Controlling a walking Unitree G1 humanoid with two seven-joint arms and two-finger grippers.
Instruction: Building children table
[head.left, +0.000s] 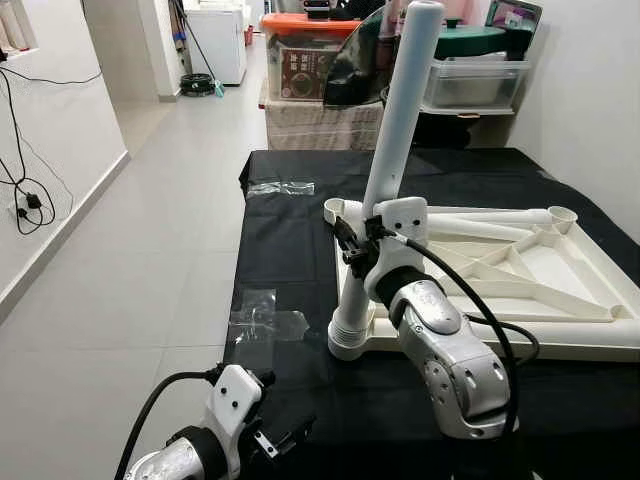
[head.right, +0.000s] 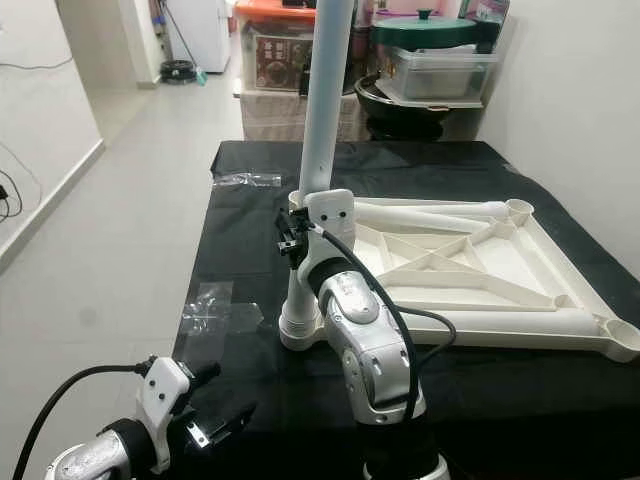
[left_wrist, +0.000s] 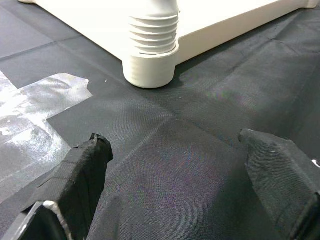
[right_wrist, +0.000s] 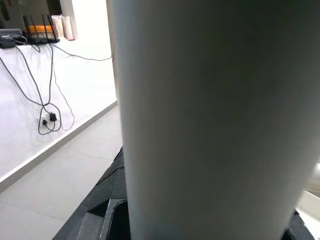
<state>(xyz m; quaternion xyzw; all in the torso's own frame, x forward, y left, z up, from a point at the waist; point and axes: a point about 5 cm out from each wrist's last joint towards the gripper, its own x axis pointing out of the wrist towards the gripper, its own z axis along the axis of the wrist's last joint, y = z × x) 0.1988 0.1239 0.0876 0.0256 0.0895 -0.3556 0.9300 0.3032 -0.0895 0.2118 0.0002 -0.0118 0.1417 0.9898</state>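
Observation:
The white children's table top (head.left: 590, 300) lies upside down on a black cloth. One white table leg (head.left: 400, 110) stands upright in its near left corner socket (left_wrist: 150, 55). My right gripper (head.left: 355, 245) is shut on that leg a little above the socket, and the leg (right_wrist: 215, 120) is very close in the right wrist view. My left gripper (head.left: 285, 440) hangs low at the near left, open, with nothing between its black fingers (left_wrist: 82, 170). It hovers over the cloth short of the socket. Two more legs (head.left: 480, 218) lie across the far side of the top.
The black cloth (head.left: 300, 250) covers the work table under the table top. Clear plastic wrap (head.left: 265, 325) lies left of the socket, with another piece (head.left: 280, 187) farther back. Storage boxes (head.left: 305, 60) and bins stand behind. A white wall with cables (head.left: 25, 200) is at the left.

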